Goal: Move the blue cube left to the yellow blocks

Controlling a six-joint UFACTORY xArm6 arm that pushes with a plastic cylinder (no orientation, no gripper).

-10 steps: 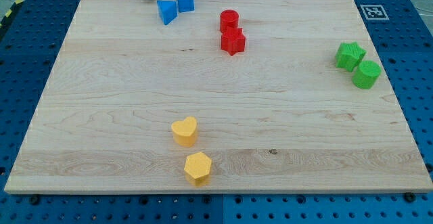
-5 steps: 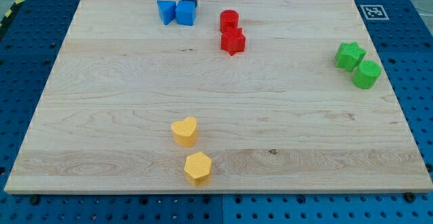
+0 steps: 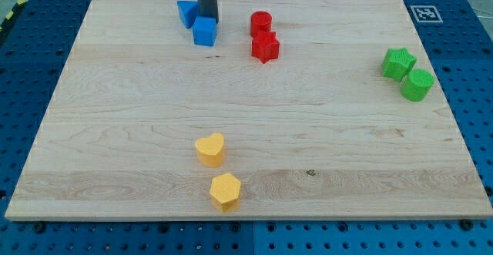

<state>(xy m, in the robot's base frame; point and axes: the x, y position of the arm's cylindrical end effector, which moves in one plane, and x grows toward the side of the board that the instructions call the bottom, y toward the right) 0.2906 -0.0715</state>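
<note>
My tip (image 3: pixel 206 17) presses against the far side of the blue cube (image 3: pixel 204 31) near the tabletop's (image 3: pixel 115 93) top edge, left of centre, with a second blue block (image 3: pixel 186 12) just beside it toward the top-left corner. The rod carries no pincer — nothing opens or closes. The yellow heart-shaped block (image 3: pixel 209 149) and yellow hexagonal block (image 3: pixel 225 191) sit well apart from the cube, near the bottom edge — a red cylinder (image 3: pixel 261 22) and red star-like block (image 3: pixel 265 47) lie just right of it.

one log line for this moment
tip at top edge of blue cube | yellow blocks far toward view's bottom | cube not there yet
</note>
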